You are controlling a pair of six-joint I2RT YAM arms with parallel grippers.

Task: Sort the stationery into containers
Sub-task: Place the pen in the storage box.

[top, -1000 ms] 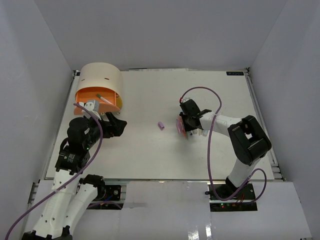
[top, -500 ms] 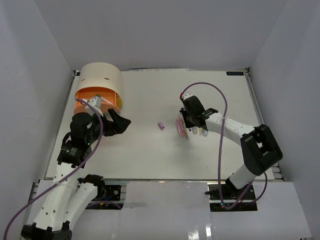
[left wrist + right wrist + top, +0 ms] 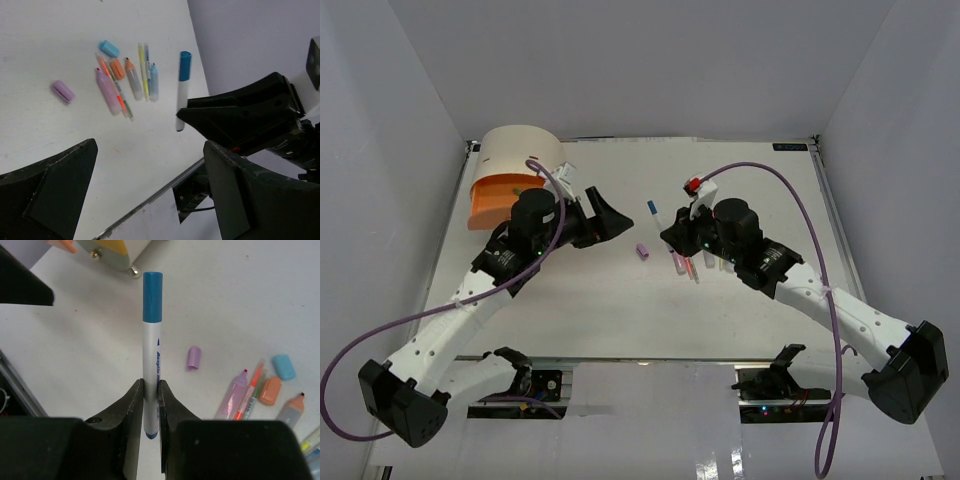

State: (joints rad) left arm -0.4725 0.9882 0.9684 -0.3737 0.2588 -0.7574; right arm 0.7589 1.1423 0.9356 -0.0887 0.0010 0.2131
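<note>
My right gripper (image 3: 150,387) is shut on a white marker with a blue cap (image 3: 151,340) and holds it above the table; in the top view the gripper (image 3: 668,235) and marker (image 3: 653,212) are near the middle. A short purple block (image 3: 643,251) lies just below it. Several pens and small blocks (image 3: 682,264) lie under the right arm; the left wrist view shows them (image 3: 122,80) along with the purple block (image 3: 63,91). My left gripper (image 3: 612,218) is open and empty, facing the marker. The beige cabinet (image 3: 523,150) has its orange drawer (image 3: 498,195) pulled out.
The cabinet's lower drawer fronts and knobs (image 3: 117,250) show at the top left of the right wrist view. The table's near edge (image 3: 150,200) runs below my left fingers. White walls enclose the table on three sides.
My right gripper has lifted the blue-capped marker off the pile and moved left. My left arm has swung from the orange drawer toward the table's middle, its gripper still open.
</note>
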